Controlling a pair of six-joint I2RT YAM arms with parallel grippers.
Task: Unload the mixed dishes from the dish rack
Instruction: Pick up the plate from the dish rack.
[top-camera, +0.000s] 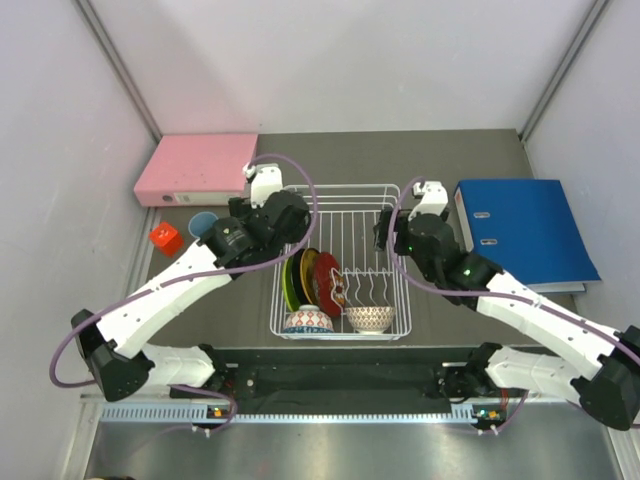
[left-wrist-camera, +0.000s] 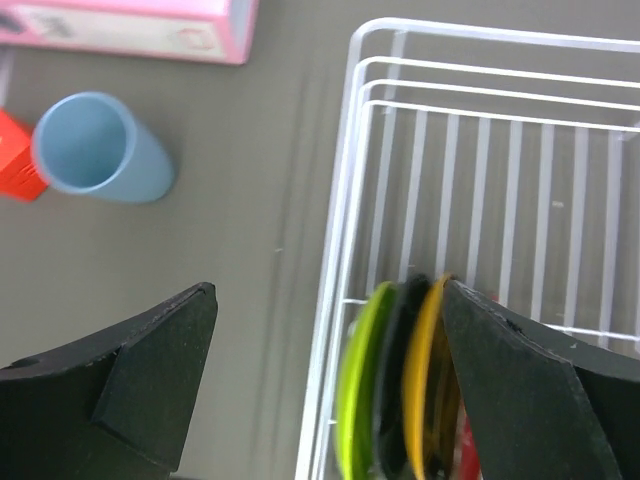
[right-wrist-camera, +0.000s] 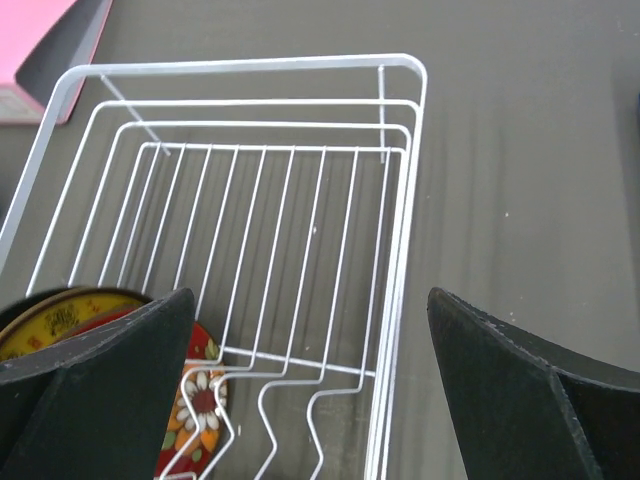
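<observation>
On the table (top-camera: 440, 150), the dish rack (top-camera: 350, 215) sits between the arms. A lime green plate (left-wrist-camera: 360, 390), yellow plate (left-wrist-camera: 428, 370) and dark red plate (top-camera: 326, 280) stand on edge in its near left part, with a blue patterned bowl (top-camera: 307, 320) and beige patterned bowl (top-camera: 370, 318) at its near end. The pale blue cup (left-wrist-camera: 95, 150) sits left of the rack, beside a red cube (top-camera: 166, 238). The left tool (left-wrist-camera: 328, 290) gapes wide over the rack's left rim and the right tool (right-wrist-camera: 310, 295) gapes wide over its right side, both holding nothing.
</observation>
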